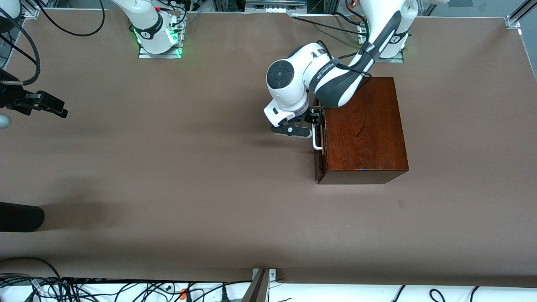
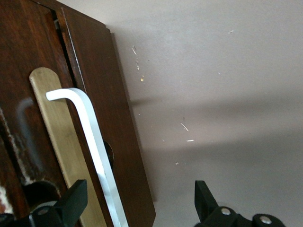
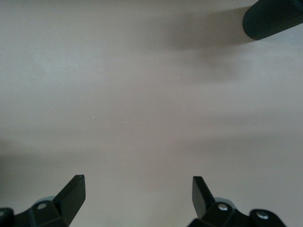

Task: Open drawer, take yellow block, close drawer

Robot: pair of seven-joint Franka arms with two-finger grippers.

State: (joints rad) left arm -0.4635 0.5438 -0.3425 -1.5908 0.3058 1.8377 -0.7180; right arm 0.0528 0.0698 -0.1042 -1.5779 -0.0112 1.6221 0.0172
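Observation:
The dark reddish-brown wooden box (image 1: 365, 126) stands toward the left arm's end of the table. Its drawer (image 1: 319, 161) looks shut or barely ajar, with the white bar handle (image 1: 317, 142) on its front. My left gripper (image 1: 317, 119) is open at the drawer front, its fingers on either side of the handle without clamping it. In the left wrist view the handle (image 2: 90, 127) runs over a light wooden strip between the open fingers of my left gripper (image 2: 139, 191). My right gripper (image 1: 61, 111) waits open over bare table (image 3: 138, 189). The yellow block is hidden.
A black cylindrical object (image 1: 21, 217) lies at the table edge at the right arm's end, nearer the front camera than the right gripper; it also shows in the right wrist view (image 3: 274, 19). Brown table surface (image 1: 188, 167) spreads in front of the drawer.

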